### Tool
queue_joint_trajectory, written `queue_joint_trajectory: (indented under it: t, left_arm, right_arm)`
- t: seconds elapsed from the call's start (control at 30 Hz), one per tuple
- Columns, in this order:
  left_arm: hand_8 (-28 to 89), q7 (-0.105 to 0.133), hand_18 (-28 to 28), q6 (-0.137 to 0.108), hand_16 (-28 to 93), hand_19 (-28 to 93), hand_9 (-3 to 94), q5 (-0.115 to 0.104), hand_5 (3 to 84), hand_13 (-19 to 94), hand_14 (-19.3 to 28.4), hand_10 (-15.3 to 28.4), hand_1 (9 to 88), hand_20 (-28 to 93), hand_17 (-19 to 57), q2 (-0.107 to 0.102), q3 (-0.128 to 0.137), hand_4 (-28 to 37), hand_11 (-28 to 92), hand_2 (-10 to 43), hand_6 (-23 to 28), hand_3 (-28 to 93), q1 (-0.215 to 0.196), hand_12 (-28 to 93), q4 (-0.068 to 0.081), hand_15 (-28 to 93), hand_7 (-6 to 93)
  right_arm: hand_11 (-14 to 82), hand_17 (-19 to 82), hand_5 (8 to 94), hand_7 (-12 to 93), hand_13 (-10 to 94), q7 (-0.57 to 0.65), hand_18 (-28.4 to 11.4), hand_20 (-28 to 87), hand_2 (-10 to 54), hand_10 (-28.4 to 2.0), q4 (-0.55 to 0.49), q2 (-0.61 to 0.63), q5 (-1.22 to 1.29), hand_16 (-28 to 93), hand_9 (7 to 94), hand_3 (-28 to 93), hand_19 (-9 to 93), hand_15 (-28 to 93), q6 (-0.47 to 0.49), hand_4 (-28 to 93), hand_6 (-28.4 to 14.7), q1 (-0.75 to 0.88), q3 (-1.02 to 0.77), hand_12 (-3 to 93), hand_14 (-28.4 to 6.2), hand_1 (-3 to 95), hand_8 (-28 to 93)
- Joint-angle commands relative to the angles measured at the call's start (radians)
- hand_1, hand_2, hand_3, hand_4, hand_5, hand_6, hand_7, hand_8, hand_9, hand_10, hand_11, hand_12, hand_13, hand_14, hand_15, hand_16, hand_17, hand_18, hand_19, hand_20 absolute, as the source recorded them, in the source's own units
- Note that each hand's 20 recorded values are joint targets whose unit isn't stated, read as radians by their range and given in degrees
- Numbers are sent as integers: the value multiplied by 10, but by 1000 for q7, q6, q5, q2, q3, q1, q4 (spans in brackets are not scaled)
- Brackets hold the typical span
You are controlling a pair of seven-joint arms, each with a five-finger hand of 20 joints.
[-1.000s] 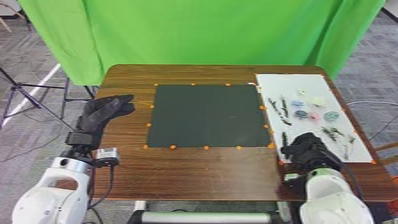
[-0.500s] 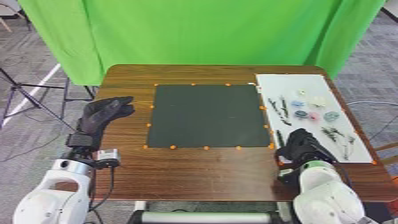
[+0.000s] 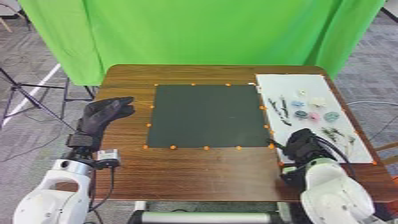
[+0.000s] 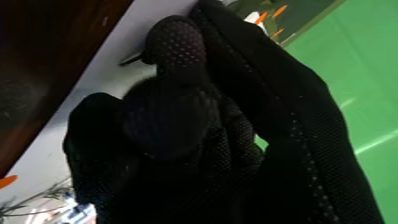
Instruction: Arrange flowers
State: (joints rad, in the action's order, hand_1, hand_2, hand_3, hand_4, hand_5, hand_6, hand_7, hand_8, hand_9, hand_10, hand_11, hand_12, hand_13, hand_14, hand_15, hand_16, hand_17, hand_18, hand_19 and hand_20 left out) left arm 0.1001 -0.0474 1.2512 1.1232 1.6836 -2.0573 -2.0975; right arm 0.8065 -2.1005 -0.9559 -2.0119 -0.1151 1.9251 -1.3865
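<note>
No readable text, label, brand, number or sign stands on anything here.

Most of the dark stem (image 4: pixel 131 60) pinched by the right hand (image 3: pixel 306 145) was lost behind the black glove, so its full length and far end could not be told. That hand also covered part of the near end of the white board (image 3: pixel 289 85). In the head view the pink flower (image 3: pixel 314 116) and the blue flower (image 3: pixel 298 104) were too small for their kinds to be told. The right wrist view's edge cut through a sprig (image 4: pixel 35 199) and an orange marker (image 4: pixel 7 181) — the pale, glaring shapes (image 4: pixel 78 214) beside the glove were too blurred to name.
</note>
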Motion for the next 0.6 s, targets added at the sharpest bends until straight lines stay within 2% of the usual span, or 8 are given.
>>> queue_joint_trajectory:
  t: [0.03, 0.2, 0.3, 0.4, 0.47, 0.53, 0.57, 0.6]
  left_arm:
    - [-67, -7, 171, 2, -48, 311, 533, -6, 530, 447, 208, 175, 327, 155, 98, -3, 8, -191, 224, 91, 67, 573, 4, 94, -5, 231, 139]
    - [-67, -8, 172, -5, -48, 316, 533, -11, 529, 448, 209, 175, 331, 158, 96, -20, 5, -193, 225, 93, 67, 569, 17, 95, -2, 231, 139]
    - [-67, -8, 173, -3, -48, 317, 533, -13, 530, 448, 210, 175, 331, 157, 96, -25, 3, -191, 225, 93, 68, 568, 25, 94, 1, 232, 139]
    - [-67, -14, 172, -5, -48, 317, 533, -17, 530, 449, 210, 175, 331, 157, 97, -40, 0, -191, 225, 93, 68, 568, 31, 94, 4, 232, 139]
    - [-67, -25, 172, -17, -49, 317, 534, -31, 530, 449, 209, 176, 331, 157, 97, -63, 5, -191, 224, 93, 68, 567, 27, 94, 4, 232, 138]
    - [-67, -49, 173, -34, -49, 318, 534, -32, 530, 449, 210, 176, 332, 157, 96, -94, 10, -191, 225, 94, 68, 566, 30, 94, 12, 232, 138]
    - [-67, -65, 173, -47, -49, 319, 533, -37, 530, 448, 211, 176, 330, 157, 96, -109, 16, -191, 225, 94, 68, 567, 31, 94, 17, 232, 138]
    - [-67, -76, 173, -75, -49, 318, 532, -46, 530, 447, 211, 176, 329, 156, 96, -127, 17, -191, 225, 94, 68, 567, 30, 95, 21, 231, 139]
  right_arm:
    - [239, 730, 606, 531, 934, -47, -40, 476, -95, -140, 13, 37, 43, 354, 855, 541, 844, 545, -158, 133, -65, 63, 34, 612, -10, 646, 202]
    - [250, 736, 609, 538, 937, -83, -41, 459, -95, -136, -40, 80, 65, 342, 860, 548, 857, 555, -256, 152, -66, 24, -10, 604, -7, 636, 197]
    - [252, 738, 609, 540, 937, -91, -42, 453, -95, -134, -60, 92, 61, 338, 862, 552, 862, 560, -280, 154, -68, -1, -27, 603, -6, 634, 195]
    - [254, 739, 609, 544, 937, -99, -42, 447, -95, -133, -73, 101, 83, 334, 864, 551, 865, 564, -294, 157, -68, -25, -35, 603, -6, 634, 195]
    - [259, 739, 610, 545, 937, -104, -42, 444, -95, -132, -74, 117, 103, 331, 865, 548, 867, 569, -295, 161, -69, -56, -21, 600, -6, 636, 196]
    - [263, 740, 611, 545, 937, -95, -41, 440, -95, -131, -75, 133, 104, 327, 864, 543, 869, 572, -255, 168, -69, -99, -1, 597, -5, 637, 196]
    - [265, 742, 610, 545, 937, -91, -39, 438, -95, -130, -75, 140, 116, 325, 864, 541, 869, 573, -244, 171, -69, -127, 16, 595, -5, 638, 196]
    - [266, 744, 611, 545, 937, -92, -38, 435, -95, -130, -72, 143, 143, 324, 864, 539, 868, 574, -238, 174, -69, -155, 34, 593, -5, 638, 195]
